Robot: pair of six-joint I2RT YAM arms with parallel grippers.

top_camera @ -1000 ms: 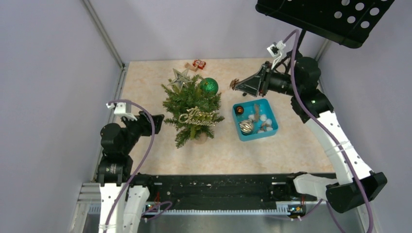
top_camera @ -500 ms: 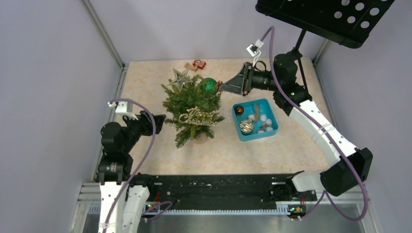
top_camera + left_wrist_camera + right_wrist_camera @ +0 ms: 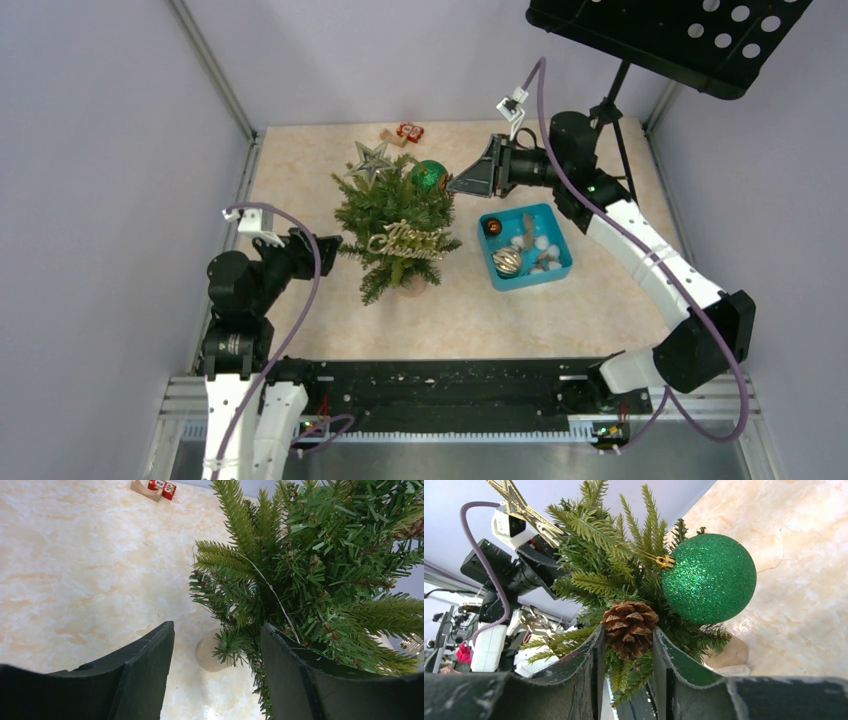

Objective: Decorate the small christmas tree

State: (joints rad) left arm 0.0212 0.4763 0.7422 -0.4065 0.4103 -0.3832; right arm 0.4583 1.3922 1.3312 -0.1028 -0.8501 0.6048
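The right gripper [image 3: 458,184] has swung left from behind the blue tray [image 3: 530,280] to the upper right of the small christmas tree [image 3: 395,232], mid-table, pinching a pine cone [image 3: 630,628] against branches just under the green ball [image 3: 709,577]; the left gripper [image 3: 217,630], spread, flanks the opposite side.

Blue tray [image 3: 535,278], black music stand [image 3: 620,25], red block [image 3: 410,131]

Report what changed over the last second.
The right gripper swung left, carrying the pine cone into the small christmas tree beside the green ball. Nothing was released. The left gripper stayed open by the tree; blue bin unmoved.
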